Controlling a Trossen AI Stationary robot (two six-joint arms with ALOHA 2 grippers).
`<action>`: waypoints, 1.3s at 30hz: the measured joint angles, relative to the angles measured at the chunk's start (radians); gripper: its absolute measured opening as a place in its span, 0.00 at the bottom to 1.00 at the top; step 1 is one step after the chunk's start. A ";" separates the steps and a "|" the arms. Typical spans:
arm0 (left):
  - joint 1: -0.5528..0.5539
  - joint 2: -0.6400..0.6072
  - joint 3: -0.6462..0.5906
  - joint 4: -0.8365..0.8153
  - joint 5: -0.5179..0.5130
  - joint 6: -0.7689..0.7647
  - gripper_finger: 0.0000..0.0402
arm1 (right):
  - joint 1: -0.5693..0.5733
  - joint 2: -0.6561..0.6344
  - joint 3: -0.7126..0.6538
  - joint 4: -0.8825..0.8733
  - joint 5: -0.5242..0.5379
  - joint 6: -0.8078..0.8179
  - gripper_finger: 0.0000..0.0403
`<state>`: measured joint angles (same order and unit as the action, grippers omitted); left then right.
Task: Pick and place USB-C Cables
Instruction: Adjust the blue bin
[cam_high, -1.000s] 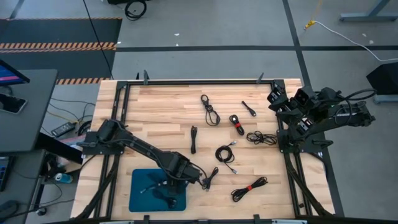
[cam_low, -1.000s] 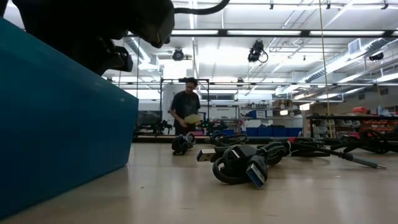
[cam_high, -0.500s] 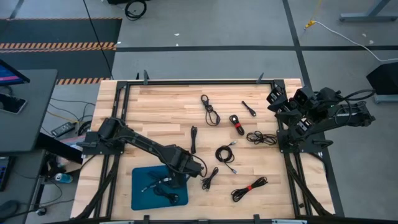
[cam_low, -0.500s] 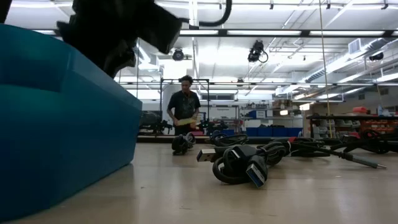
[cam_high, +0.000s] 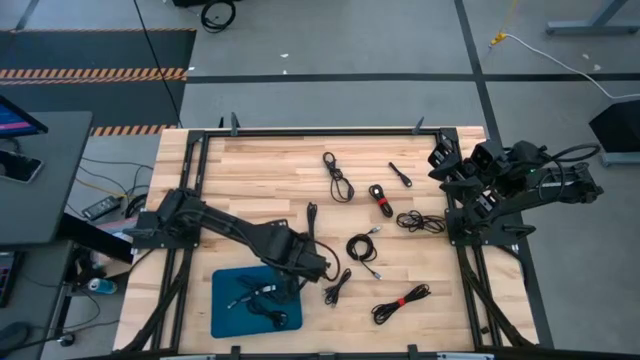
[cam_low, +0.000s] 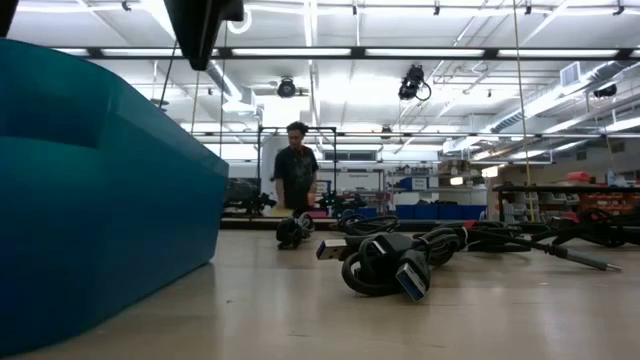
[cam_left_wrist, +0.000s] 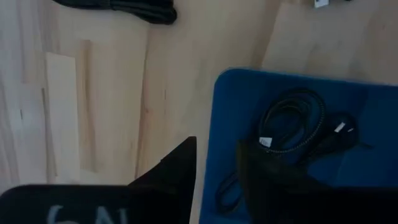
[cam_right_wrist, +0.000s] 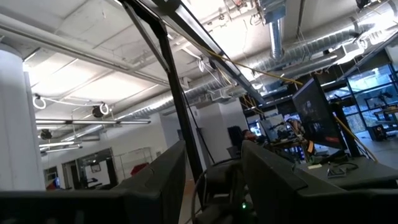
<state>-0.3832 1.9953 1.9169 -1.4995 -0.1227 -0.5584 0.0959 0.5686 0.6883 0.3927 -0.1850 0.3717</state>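
The blue tray (cam_high: 228, 312) lies at the near edge, left of centre. Two black USB-C cables (cam_high: 262, 300) lie in it; the left wrist view shows one coil (cam_left_wrist: 298, 124) on the tray floor. Several more cables lie on the wood: a bundle (cam_high: 337, 287) right of the tray, a red-tied one (cam_high: 400, 302), a coil (cam_high: 362, 248), and others toward the far edge (cam_high: 338, 176). My left gripper (cam_high: 312, 268) hangs open and empty above the tray's far right corner (cam_left_wrist: 217, 171). My right gripper (cam_right_wrist: 214, 171) is open, parked at the right edge (cam_high: 450, 165).
A black frame (cam_high: 320, 131) runs along the table's edges. In the low view the tray wall (cam_low: 100, 200) fills the left, and cables (cam_low: 390, 262) lie mid-table. A person (cam_low: 296, 170) stands far off in the room. Bare wood lies left of the cables.
My left gripper has risen from over the tray and moved toward the table's far edge and right, out to the tray's far right corner. In the low view it has climbed almost out of the picture. The cables in the tray have stayed in place.
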 joint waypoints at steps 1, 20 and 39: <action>0.000 0.000 -0.013 0.004 -0.006 0.001 0.29 | 0.000 0.000 0.000 0.000 -0.001 0.000 0.40; -0.016 0.002 -0.335 0.242 0.065 -0.053 0.52 | 0.000 0.000 0.000 0.001 -0.022 0.003 0.40; 0.076 0.002 -0.483 0.299 0.021 -0.099 0.16 | 0.000 0.000 0.000 0.001 -0.026 0.003 0.40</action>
<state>-0.3070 1.9972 1.4338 -1.2009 -0.1021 -0.6572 0.0961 0.5686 0.6884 0.3939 -0.2111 0.3752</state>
